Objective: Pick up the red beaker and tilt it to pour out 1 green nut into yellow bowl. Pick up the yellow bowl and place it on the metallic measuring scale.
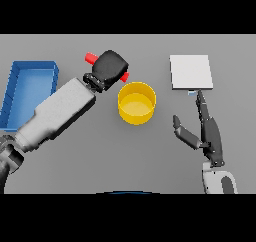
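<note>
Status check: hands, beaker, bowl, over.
Left hand shut on red beaker, held beside yellow bowl. Right hand open, idle below scale. No nut visible in bowl. Path to scale unobstructed.

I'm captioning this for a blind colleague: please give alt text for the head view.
The robot's left hand grips a red beaker, tipped sideways just behind a round yellow bowl on the grey table. The right hand rests open near a flat metallic measuring scale; a blue tray sits far left.
</note>
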`<state>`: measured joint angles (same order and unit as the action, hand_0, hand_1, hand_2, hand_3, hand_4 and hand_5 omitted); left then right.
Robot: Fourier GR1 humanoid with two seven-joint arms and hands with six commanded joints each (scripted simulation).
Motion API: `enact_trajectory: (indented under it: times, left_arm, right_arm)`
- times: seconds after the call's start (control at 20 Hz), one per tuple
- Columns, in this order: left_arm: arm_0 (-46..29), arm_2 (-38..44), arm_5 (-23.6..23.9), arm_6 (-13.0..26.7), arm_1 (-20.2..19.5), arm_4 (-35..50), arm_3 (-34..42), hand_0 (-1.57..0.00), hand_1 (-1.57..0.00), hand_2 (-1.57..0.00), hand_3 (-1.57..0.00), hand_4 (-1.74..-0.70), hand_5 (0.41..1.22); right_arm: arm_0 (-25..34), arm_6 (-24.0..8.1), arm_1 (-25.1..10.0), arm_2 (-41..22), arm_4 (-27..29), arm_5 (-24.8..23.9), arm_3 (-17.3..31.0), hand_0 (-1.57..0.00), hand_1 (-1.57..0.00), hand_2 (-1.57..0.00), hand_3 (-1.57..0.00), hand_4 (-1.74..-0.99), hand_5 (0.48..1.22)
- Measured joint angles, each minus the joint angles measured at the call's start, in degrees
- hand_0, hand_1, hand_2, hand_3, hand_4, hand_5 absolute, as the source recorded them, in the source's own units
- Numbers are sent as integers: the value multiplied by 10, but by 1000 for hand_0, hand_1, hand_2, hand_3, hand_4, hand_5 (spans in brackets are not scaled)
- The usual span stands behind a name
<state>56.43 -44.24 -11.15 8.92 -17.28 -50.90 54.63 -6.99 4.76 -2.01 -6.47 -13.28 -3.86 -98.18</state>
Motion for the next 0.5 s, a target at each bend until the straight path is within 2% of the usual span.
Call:
enact_trajectory:
  times: [0.2, 0.3, 0.5]
  left_arm:
    - [39, -60, -25, -37, 9, -39, -37, -1571, -1571, -1571, -1494, -1729, 1219]
    - [58, -91, -46, -43, 9, -59, -45, -1571, -1571, -1571, -1522, -1734, 1220]
    - [87, -141, -70, -56, 11, -90, -53, -1571, -1571, -1571, -1551, -1738, 1221]
  right_arm:
    - [0, 1, 5, 9, 18, 3, 9, 1, 1, 1, 1, -1290, 644]
    - [-4, 10, 5, 8, 17, 4, 10, 1, 1, 1, 1, -1291, 634]
    - [-3, 3, 3, 9, 8, -5, 8, 1, 1, 1, 1, -1286, 618]
